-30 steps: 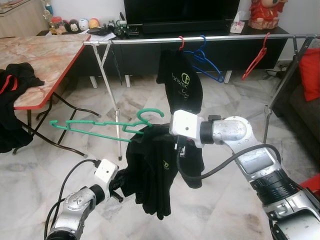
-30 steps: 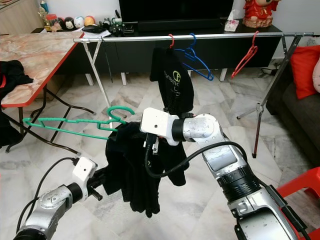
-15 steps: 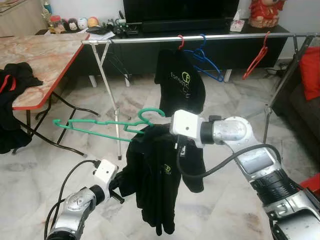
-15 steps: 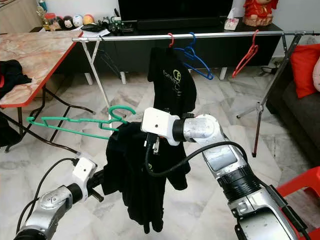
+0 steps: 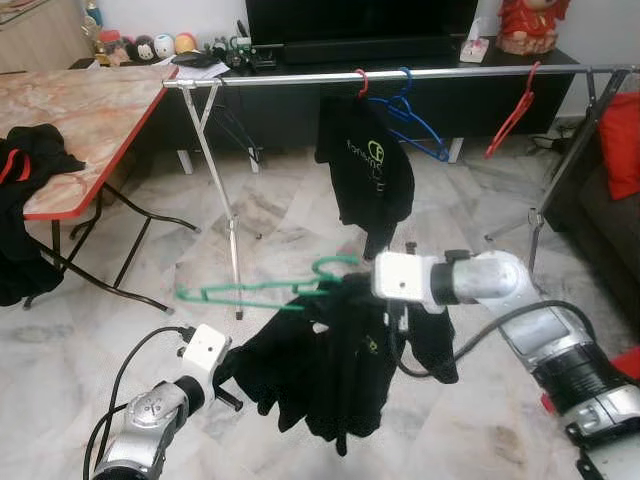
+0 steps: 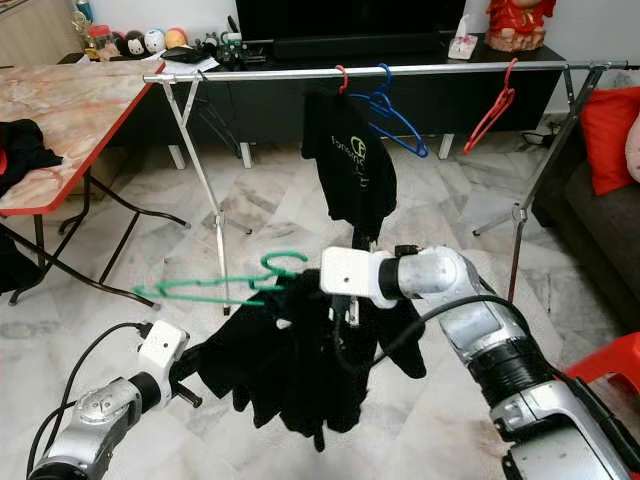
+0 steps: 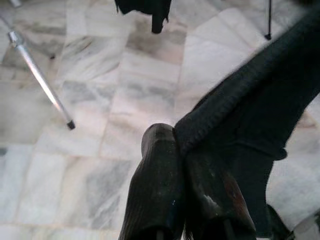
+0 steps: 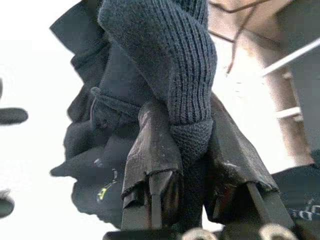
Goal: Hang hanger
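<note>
A green hanger (image 5: 262, 291) sits partly inside a black garment (image 5: 335, 375) and juts out to the left, its hook (image 5: 337, 264) on top. My right gripper (image 8: 186, 131) is shut on the garment's ribbed knit edge just below the hook, at mid-height in front of me (image 5: 396, 312). My left gripper (image 7: 176, 139) is low on the left (image 5: 234, 386), shut on a lower edge of the same garment. The silver clothes rail (image 5: 300, 79) runs across behind. It carries a black shirt (image 5: 366, 166) on a red hanger.
A blue hanger (image 5: 416, 127) and a red hanger (image 5: 510, 113) hang further right on the rail. A red-edged marble table (image 5: 85, 115) with black clothes (image 5: 28, 165) stands at the left. A sofa with a red cushion (image 5: 622, 140) is at the right, a dark TV cabinet (image 5: 450, 95) behind the rail.
My right arm has dropped and shifted right, carrying the hanger and garment lower. The hanger now sits lower and the garment bunches wider between both grippers.
</note>
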Robot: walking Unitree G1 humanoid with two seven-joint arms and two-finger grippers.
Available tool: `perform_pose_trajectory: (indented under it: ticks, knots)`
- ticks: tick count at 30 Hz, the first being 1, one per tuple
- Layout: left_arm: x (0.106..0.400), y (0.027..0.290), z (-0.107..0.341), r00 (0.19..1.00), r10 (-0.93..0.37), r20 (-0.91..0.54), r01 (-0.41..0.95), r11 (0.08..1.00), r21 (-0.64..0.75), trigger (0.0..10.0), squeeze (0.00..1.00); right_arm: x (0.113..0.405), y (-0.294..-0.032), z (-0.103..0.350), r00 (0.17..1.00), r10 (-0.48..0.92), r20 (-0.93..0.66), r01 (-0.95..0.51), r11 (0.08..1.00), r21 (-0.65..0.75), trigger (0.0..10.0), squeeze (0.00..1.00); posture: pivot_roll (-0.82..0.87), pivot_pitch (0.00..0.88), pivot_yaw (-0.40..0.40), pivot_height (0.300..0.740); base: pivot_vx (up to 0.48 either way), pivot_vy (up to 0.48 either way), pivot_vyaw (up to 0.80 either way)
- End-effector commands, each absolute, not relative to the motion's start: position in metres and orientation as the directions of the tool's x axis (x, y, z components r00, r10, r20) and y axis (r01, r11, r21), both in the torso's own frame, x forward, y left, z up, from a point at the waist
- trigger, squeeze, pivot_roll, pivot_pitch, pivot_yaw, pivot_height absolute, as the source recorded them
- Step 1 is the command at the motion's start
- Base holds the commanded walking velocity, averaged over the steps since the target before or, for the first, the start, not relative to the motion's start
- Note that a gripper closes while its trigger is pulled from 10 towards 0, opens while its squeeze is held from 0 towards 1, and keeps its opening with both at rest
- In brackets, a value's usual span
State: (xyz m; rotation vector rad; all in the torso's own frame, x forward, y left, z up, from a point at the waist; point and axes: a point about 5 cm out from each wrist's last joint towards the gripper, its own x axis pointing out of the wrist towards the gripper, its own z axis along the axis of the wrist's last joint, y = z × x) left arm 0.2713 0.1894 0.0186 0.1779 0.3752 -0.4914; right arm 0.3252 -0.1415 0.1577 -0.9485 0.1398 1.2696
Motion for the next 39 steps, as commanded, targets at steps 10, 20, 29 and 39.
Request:
perform_pose_trajectory:
  ticks: [10,20,29,39]
  knots:
    - [0.267,0.204,0.013,0.826,-0.357,-0.436,0.446,0.887,0.119,10.0,0.00,0.329,-0.167,0.139,0.382,0.605,-0.699,-0.805,-0.153,-0.573,0.0,0.00,-0.11,0.036,0.066,0.740,0.000,0.000,0.00]
    - [0.263,0.211,0.010,0.829,-0.328,-0.453,0.424,0.896,0.129,10.0,0.00,0.335,-0.184,0.134,0.443,0.519,-0.731,-0.788,-0.162,-0.593,0.0,0.00,-0.10,0.040,0.067,0.740,0.000,0.000,0.00]
    - [0.261,0.218,0.010,0.829,-0.313,-0.463,0.417,0.898,0.140,10.0,0.00,0.342,-0.204,0.135,0.521,0.436,-0.734,-0.770,-0.130,-0.624,0.0,0.00,-0.10,0.043,0.069,0.740,0.000,0.000,0.00]
    - [0.261,0.222,0.012,0.829,-0.308,-0.468,0.416,0.898,0.145,10.0,0.00,0.345,-0.215,0.131,0.569,0.324,-0.756,-0.748,-0.177,-0.639,0.0,0.00,-0.10,0.044,0.071,0.740,0.000,0.000,0.00]
